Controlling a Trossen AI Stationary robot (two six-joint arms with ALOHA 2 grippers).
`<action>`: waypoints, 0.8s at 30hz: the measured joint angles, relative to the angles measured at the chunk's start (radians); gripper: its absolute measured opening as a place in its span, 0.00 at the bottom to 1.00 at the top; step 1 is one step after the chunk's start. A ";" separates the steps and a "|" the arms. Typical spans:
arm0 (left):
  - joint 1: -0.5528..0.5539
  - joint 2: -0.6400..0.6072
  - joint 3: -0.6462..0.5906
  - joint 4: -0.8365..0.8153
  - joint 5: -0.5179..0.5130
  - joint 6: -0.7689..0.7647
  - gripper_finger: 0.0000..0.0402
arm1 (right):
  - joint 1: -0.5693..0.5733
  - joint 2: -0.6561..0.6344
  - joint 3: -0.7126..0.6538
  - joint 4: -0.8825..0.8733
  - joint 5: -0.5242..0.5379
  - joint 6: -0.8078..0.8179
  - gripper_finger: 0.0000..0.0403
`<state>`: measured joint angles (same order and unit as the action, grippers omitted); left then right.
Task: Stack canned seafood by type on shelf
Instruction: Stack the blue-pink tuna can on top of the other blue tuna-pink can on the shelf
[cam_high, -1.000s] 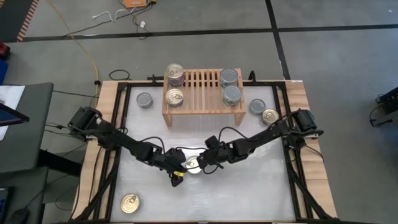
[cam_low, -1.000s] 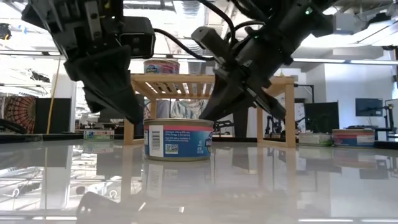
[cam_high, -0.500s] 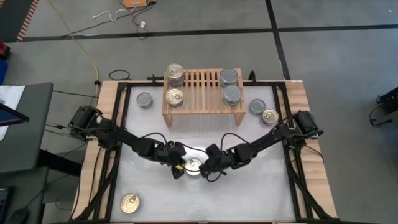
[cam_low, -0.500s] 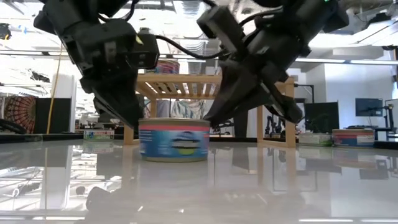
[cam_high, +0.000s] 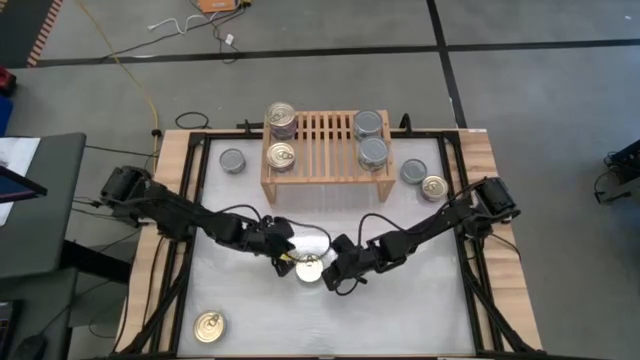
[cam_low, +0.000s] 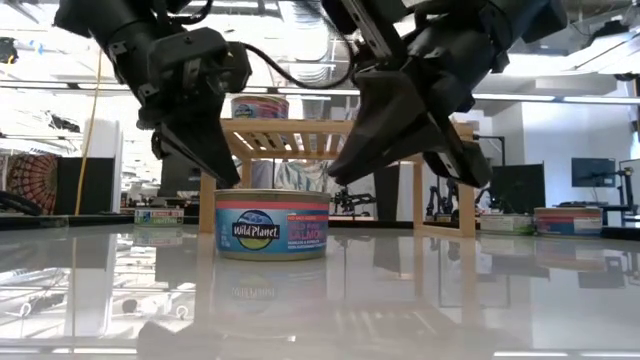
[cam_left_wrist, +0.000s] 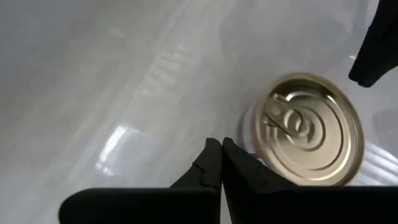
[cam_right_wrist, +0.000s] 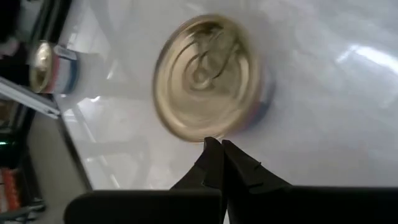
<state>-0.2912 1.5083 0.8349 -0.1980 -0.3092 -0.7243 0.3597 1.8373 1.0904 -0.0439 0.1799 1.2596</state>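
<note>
A flat round tin (cam_high: 308, 268) with a gold pull-ring top stands upright on its base at the table's middle, its "Wild Planet" label (cam_low: 257, 231) facing the near edge. My left gripper (cam_high: 286, 259) is shut at its left rim, slanting down. My right gripper (cam_high: 331, 273) is shut at its right rim, also slanting down. Behind stands the light-wood shelf (cam_high: 326, 178). On it are gold-topped tins (cam_high: 281, 116) at the left and silver-topped tins (cam_high: 372, 152) at the right. My left gripper has its shut fingertips (cam_left_wrist: 219, 149) right at the tin's left rim (cam_low: 220, 193), slanting down from the table's left. I cannot tell whether they touch it. My right gripper has its shut fingertips (cam_right_wrist: 214, 144) at the tin's right rim (cam_low: 328, 193), slanting down from the right. Whether they touch it cannot be told either.
Loose tins stand on the table: a silver one (cam_high: 232, 160) left of the shelf, a silver one (cam_high: 413, 171) and a gold one (cam_high: 434, 186) right of it, and a gold one (cam_high: 208, 326) at the near left corner. Open tabletop lies near the front edge.
The tin has turned about on its base, its barcode side giving way to the brand label, and has slid slightly toward the table's left. My left gripper has gone toward the far edge and risen a little. My right gripper has shifted slightly toward the near edge. Both stayed shut.
</note>
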 joint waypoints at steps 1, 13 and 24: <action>0.005 -0.019 0.000 -0.022 0.000 -0.009 0.00 | -0.003 -0.009 0.000 -0.024 0.000 -0.001 0.05; 0.015 -0.288 -0.008 -0.393 -0.101 -0.090 0.00 | 0.072 -0.221 0.000 -0.518 0.114 0.054 0.05; -0.042 -0.569 -0.269 -0.288 -0.143 -0.204 0.00 | 0.228 -0.165 -0.049 -0.513 0.274 0.498 0.07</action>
<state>-0.3333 0.9391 0.5662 -0.4865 -0.4519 -0.9281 0.5874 1.6719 1.0416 -0.5571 0.4538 1.7571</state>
